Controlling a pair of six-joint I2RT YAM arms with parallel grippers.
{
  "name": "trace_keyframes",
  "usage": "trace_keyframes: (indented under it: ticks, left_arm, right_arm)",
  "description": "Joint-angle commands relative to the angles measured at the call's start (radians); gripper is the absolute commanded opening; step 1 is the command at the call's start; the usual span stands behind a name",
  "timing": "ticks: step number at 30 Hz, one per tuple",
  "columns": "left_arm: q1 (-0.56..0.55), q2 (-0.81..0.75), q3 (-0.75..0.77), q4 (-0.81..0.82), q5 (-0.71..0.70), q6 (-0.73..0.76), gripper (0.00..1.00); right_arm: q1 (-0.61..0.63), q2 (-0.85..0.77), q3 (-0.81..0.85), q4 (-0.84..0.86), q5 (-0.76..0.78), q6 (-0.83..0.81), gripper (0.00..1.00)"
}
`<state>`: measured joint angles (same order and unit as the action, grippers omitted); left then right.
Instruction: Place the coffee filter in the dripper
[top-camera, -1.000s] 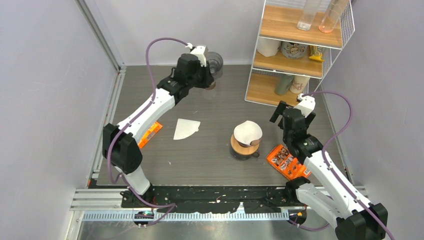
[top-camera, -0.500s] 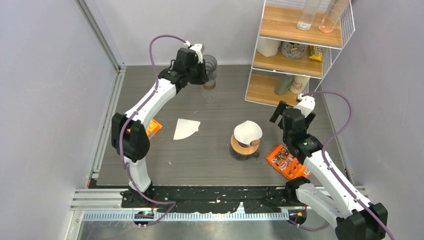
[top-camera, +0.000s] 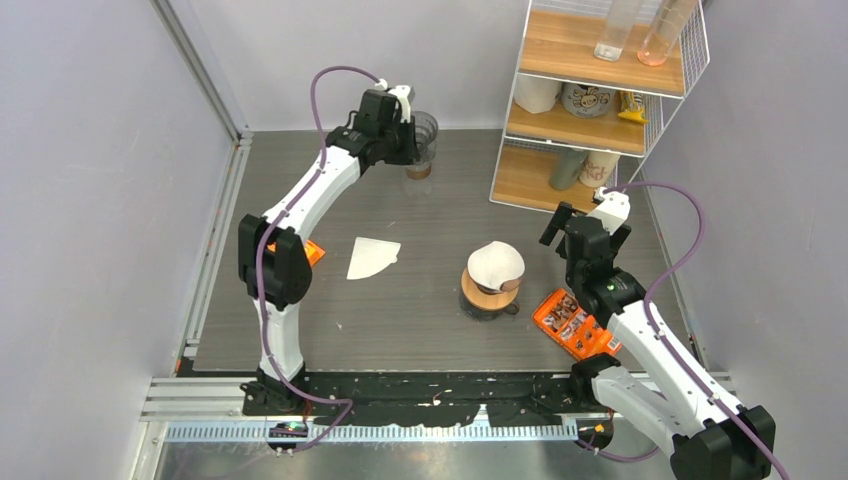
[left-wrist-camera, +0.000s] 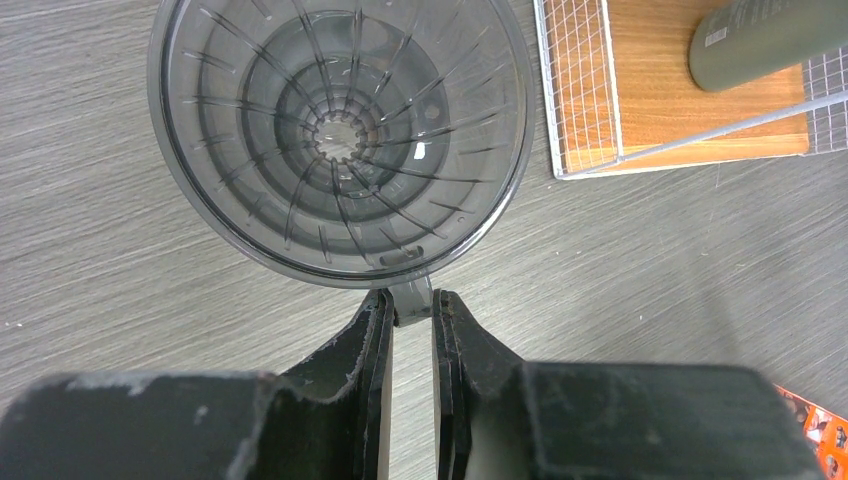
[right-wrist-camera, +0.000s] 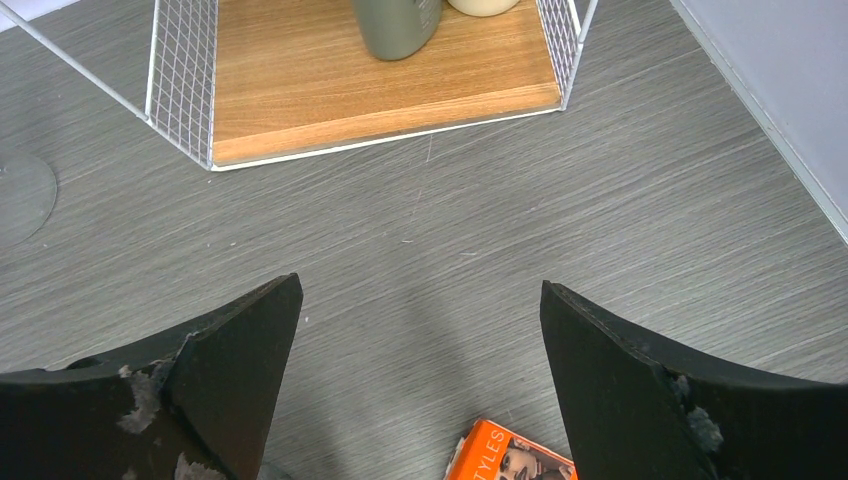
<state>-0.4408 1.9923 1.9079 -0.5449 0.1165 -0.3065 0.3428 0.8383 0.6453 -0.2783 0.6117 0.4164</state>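
Pinching the dripper by its tab — left hand just behind.

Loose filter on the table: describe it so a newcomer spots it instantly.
From the wire shelf at the far right of the table, head left past the wooden-collared pot. The loose filter is the white fan-shaped paper lying flat on the grey top; the other filter stands opened on that pot.

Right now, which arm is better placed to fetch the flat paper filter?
Likely right: right gripper is open and empty; left gripper holds the clear dripper by its handle, though nearer the paper filter.
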Motion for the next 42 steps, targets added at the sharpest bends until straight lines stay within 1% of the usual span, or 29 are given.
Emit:
trace_keyframes:
  ticks: [1,6,13,17,24,28,30,32,33,34,35,38,42]
  left_arm:
    - [0.007,0.004,0.074,0.002,0.01,0.011,0.0]
    - [0.007,0.024,0.1,-0.028,0.003,0.011,0.12]
    - [0.008,0.037,0.112,-0.045,0.005,0.005,0.15]
    - [0.008,0.043,0.115,-0.051,0.006,0.0,0.22]
    - [0.008,0.031,0.12,-0.057,0.027,0.001,0.37]
    - [0.008,0.008,0.124,-0.047,0.011,-0.004,0.51]
    - [0.008,-0.009,0.125,-0.043,0.01,-0.001,0.6]
    - [0.008,-0.03,0.123,-0.041,0.011,0.005,0.73]
    - [0.008,-0.044,0.118,-0.04,0.012,0.007,0.81]
    - [0.008,-0.062,0.106,-0.04,0.012,0.009,0.92]
    - [0.008,-0.082,0.087,-0.035,0.01,0.009,0.99]
    - [0.008,-0.179,-0.023,0.02,-0.003,0.008,1.0]
    - [0.008,-0.353,-0.199,0.077,-0.034,0.021,1.0]
  right_arm:
    - [-0.005,0.001,0.032,0.011,0.023,-0.011,0.95]
    - [-0.005,0.001,0.033,0.01,0.023,-0.012,0.96]
    - [-0.005,0.002,0.033,0.01,0.026,-0.016,0.95]
    - [-0.005,0.005,0.034,0.01,0.026,-0.016,0.95]
    - [-0.005,0.005,0.037,0.01,0.025,-0.016,0.95]
    - [-0.005,0.008,0.037,0.01,0.021,-0.017,0.95]
    - [-0.006,0.007,0.037,0.01,0.019,-0.017,0.95]
    - [-0.005,0.005,0.039,0.009,0.017,-0.016,0.96]
    - [-0.005,0.004,0.039,0.007,0.017,-0.016,0.95]
    - [-0.005,0.002,0.038,0.007,0.017,-0.016,0.95]
    - [-0.005,0.0,0.038,0.007,0.015,-0.016,0.95]
    - [-0.005,-0.007,0.037,0.007,0.01,-0.014,0.95]
    - [-0.005,-0.014,0.04,0.004,0.012,-0.013,0.95]
